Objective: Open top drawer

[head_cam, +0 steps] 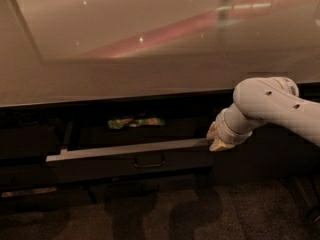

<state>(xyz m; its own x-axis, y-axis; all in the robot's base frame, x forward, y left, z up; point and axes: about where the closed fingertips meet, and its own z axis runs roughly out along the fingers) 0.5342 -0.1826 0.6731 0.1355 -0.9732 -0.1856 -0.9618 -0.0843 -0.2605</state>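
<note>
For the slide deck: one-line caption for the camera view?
Pincer at the right rim end of the part-open top drawer; green packet inside.

From where I stand, the arm (272, 104) is a smooth, glossy white shell, thick and rounded like a bent tube, with a bulbous elbow. A few small dark dots, perhaps screw holes, sit along its upper side. Toward the wrist it narrows into a shorter white cuff with faint ringed seams. The gripper (218, 140) at its end is a paler cream-yellow, and it sits at the right end of the top drawer (100, 166), by the pale rim.
</note>
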